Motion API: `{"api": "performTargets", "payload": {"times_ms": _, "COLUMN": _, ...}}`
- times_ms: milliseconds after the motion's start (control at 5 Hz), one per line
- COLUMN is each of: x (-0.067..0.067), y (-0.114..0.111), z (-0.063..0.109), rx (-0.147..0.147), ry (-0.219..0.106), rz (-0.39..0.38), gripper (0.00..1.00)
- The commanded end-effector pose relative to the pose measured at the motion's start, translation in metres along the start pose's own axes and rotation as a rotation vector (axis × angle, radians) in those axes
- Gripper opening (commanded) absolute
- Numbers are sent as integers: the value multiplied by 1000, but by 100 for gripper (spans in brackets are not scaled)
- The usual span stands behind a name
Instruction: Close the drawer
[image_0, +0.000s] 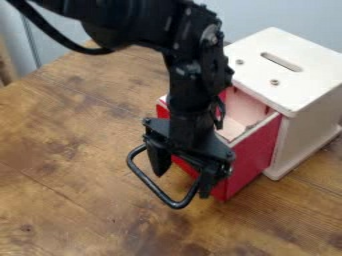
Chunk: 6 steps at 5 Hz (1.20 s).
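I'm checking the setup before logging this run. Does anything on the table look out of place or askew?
Only the red drawer: it sticks out of the cream cabinet, pale interior exposed, its black loop handle lying out over the wooden table. The end effector sits at the drawer front. Nothing looks spilled or damaged.

The worktop (60, 140) is dark brown wood with clear grain and knots, running from the near edge to the far left corner. Behind its far left edge stands a pale grey-blue wall (20, 45). Soft, even light falls across the boards.
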<state>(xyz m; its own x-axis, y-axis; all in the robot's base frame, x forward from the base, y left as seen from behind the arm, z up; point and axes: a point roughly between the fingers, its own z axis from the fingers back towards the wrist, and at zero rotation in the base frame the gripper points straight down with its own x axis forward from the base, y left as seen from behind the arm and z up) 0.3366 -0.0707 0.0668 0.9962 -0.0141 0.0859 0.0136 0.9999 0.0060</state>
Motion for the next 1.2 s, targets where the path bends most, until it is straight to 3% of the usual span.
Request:
{"api": "performTargets", "payload": {"times_ms": 0, "x": 24, "y": -5, "z": 1, "rx": -29, "ry": -97, "rz": -38, "gripper": 100}}
{"api": "performTargets", "payload": {"times_ms": 200, "x": 33, "y": 0, "z": -11, "rx": -32, "ry": -99, "rz": -56, "gripper": 100}}
{"api": "performTargets", "payload": {"times_ms": 600, "x": 40, "y": 4, "z": -16, "rx": -20, "ry": -114, "rz": 7, "gripper": 100}}
{"api": "performTargets", "payload": {"times_ms": 800, "x": 47, "y": 0, "z": -20, "rx": -26, "ry": -119, "rz": 4, "gripper": 100}}
{"api": "performTargets", "payload": {"times_ms": 1000, "x": 54, "y": -4, "z": -27, "rx": -30, "ry": -106, "rz": 1, "gripper": 100}}
